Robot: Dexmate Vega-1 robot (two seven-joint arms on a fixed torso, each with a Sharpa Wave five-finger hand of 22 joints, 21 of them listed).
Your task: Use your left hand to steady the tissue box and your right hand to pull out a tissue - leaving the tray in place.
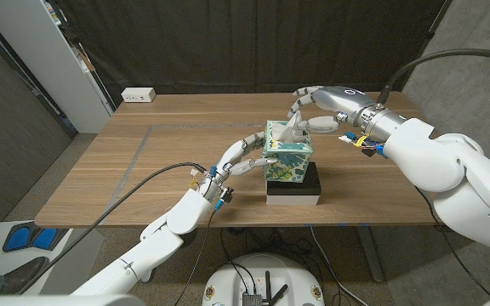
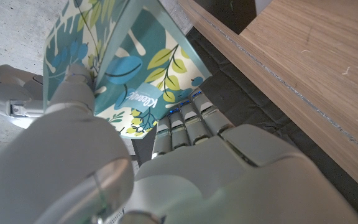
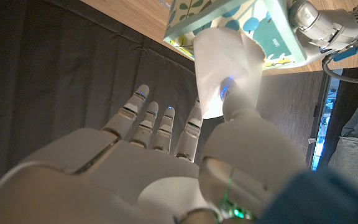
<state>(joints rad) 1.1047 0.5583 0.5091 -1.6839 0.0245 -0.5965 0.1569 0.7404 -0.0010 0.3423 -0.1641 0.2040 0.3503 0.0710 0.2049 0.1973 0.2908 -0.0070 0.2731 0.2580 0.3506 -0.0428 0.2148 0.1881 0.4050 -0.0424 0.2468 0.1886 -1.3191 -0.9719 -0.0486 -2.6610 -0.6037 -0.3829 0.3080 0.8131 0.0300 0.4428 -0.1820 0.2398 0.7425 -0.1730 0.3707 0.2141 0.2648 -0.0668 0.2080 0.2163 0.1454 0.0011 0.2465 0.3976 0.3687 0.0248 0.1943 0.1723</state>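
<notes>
The tissue box (image 1: 287, 155), printed with blue and green leaves, stands on a black and white tray (image 1: 294, 194) right of the table's middle. My left hand (image 1: 238, 158) grips the box's left side, thumb on one face (image 2: 73, 87) and fingers (image 2: 188, 121) at the neighbouring face of the box (image 2: 135, 56). My right hand (image 1: 317, 106) hovers over the box top. A white tissue (image 1: 288, 130) sticks up from the slot. In the right wrist view the tissue (image 3: 219, 59) sits between my thumb and nearest finger, with the other fingers (image 3: 145, 115) spread.
A white power strip (image 1: 138, 95) lies at the table's back left corner. Grey tape lines (image 1: 139, 149) mark the wood left of the box. A dark curtain hangs behind the table. A black cable (image 1: 156, 174) trails along my left forearm.
</notes>
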